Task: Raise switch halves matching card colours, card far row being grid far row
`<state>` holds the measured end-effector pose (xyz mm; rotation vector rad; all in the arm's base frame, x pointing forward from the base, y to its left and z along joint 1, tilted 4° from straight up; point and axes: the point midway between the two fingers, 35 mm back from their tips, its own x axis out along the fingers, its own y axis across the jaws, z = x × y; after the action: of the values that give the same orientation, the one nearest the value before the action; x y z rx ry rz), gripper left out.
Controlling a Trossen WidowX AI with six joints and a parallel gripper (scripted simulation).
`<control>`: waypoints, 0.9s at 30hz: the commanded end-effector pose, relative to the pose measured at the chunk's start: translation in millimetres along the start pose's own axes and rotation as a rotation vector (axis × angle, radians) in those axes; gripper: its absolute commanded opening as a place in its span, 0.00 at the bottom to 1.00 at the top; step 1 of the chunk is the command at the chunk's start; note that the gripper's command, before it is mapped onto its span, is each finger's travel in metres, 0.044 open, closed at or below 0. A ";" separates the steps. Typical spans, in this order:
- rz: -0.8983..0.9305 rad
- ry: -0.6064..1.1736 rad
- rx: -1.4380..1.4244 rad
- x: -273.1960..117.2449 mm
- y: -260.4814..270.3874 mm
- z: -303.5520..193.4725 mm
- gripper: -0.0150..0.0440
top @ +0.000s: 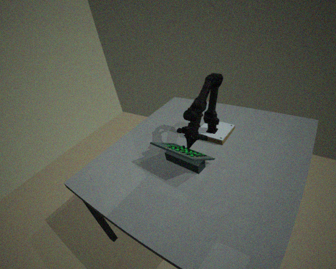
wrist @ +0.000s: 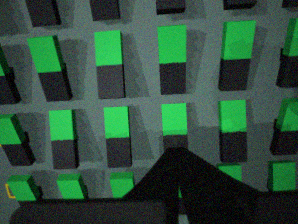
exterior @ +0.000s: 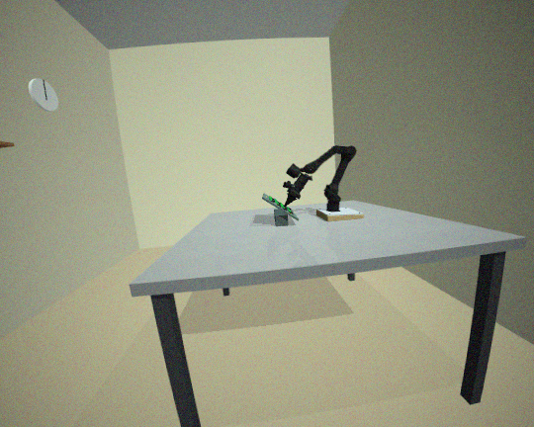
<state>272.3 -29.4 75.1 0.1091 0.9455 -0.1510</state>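
The tilted switch panel [top: 158,145] [exterior: 265,197] [wrist: 200,111] carries rows of switches, each with a green far half and a dark near half. My gripper [top: 188,147] [exterior: 286,205] [wrist: 175,155] is shut and empty, with its tip down at the panel. In the wrist view the tip is at the dark half of a switch [wrist: 174,120], the fourth from the left in the third visible row. Contact cannot be told for sure. My fingers hide most of the switch below it. Which halves are raised is hard to tell. The small card cannot be made out.
The panel rests on a dark block [top: 182,163] [exterior: 281,218] on the grey table [top: 238,193] [exterior: 229,247]. The arm's base stands on a white-topped board [top: 228,127] [exterior: 354,213] behind the panel. Neighbouring switches surround the fingertip closely.
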 end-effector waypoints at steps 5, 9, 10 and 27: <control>-0.002 -0.001 0.001 0.4 -0.4 0.0 0.25; -0.002 -0.001 0.001 0.4 -0.4 0.0 0.25; -0.002 -0.001 0.001 0.5 -0.4 0.0 0.25; -0.002 -0.001 0.001 2.8 -0.4 -0.1 0.25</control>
<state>273.5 -29.6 73.4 0.1096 0.9452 -0.1517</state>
